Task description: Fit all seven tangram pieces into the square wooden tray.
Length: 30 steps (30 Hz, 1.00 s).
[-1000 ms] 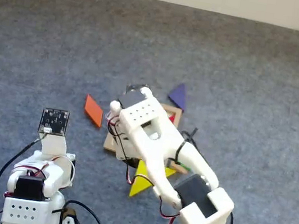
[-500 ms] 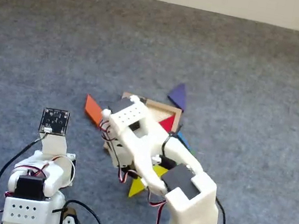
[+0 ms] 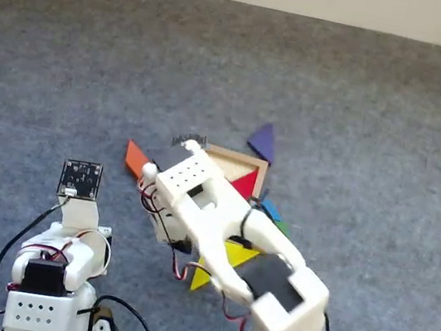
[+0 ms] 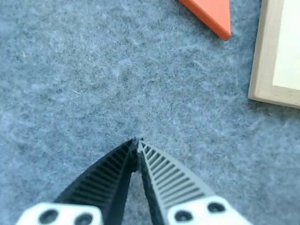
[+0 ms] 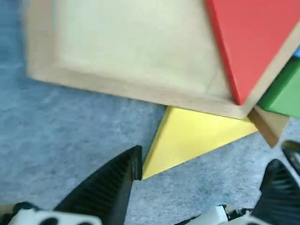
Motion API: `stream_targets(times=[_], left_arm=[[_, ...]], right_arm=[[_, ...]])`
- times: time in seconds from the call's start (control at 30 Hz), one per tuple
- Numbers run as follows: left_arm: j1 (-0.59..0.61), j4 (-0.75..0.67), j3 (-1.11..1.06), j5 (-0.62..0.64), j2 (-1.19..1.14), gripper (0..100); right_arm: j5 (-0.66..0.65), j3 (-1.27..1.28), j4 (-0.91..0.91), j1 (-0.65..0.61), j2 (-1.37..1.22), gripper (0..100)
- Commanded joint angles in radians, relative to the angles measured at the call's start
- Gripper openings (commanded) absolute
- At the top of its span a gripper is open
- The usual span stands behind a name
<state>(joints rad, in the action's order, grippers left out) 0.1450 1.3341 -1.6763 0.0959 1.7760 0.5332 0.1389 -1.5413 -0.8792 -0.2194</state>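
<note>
The square wooden tray (image 3: 242,161) lies mid-table, half under my right arm (image 3: 206,205). A red piece (image 3: 244,184) lies in it, also red piece (image 5: 248,42) on the pale tray floor (image 5: 136,42). A yellow triangle (image 5: 192,136) lies on the carpet against the tray's edge, and my right gripper (image 5: 206,161) hangs open just over it. The green piece (image 5: 281,89) leans at the tray corner. An orange piece (image 3: 133,158) and a purple triangle (image 3: 263,141) lie outside. My left gripper (image 4: 137,143) is shut and empty above bare carpet, short of the orange piece (image 4: 211,11).
Grey carpet covers the whole table. A blue piece (image 3: 270,210) lies by the green one right of the tray. The left arm's base (image 3: 48,273) stands at the near left. Open carpet stretches at the far side and to the right.
My right arm has drawn back and leftward from over the tray, uncovering its far rim and the red piece. The left arm has not moved.
</note>
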Motion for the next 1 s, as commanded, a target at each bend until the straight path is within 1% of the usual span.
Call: stream_targets(times=[0.0, 0.2, 0.37, 0.47, 0.53, 0.7, 0.8, 0.97], left_arm=[[0.013, 0.002, -0.019, -0.008, 0.05, 1], [0.013, 0.002, -0.019, -0.008, 0.05, 1], [0.013, 0.002, -0.019, -0.008, 0.05, 1], [0.013, 0.002, -0.019, -0.008, 0.05, 1], [0.013, 0.002, -0.019, -0.008, 0.05, 1], [0.013, 0.002, -0.019, -0.008, 0.05, 1], [0.013, 0.002, -0.019, -0.008, 0.05, 1], [0.013, 0.002, -0.019, -0.008, 0.05, 1]], right_arm=[[0.009, 0.018, 0.008, 0.019, 0.185, 38.2], [0.011, 0.191, 0.168, 0.117, 0.323, 38.0], [0.011, 0.415, 0.375, 0.114, 0.43, 38.0], [0.012, 0.529, 0.498, 0.108, 0.453, 38.0], [0.012, 0.584, 0.547, 0.105, 0.452, 38.0], [0.012, 0.624, 0.568, 0.065, 0.449, 38.0], [0.011, 0.625, 0.567, 0.065, 0.446, 38.0], [0.005, 0.624, 0.561, 0.065, 0.343, 38.0]])
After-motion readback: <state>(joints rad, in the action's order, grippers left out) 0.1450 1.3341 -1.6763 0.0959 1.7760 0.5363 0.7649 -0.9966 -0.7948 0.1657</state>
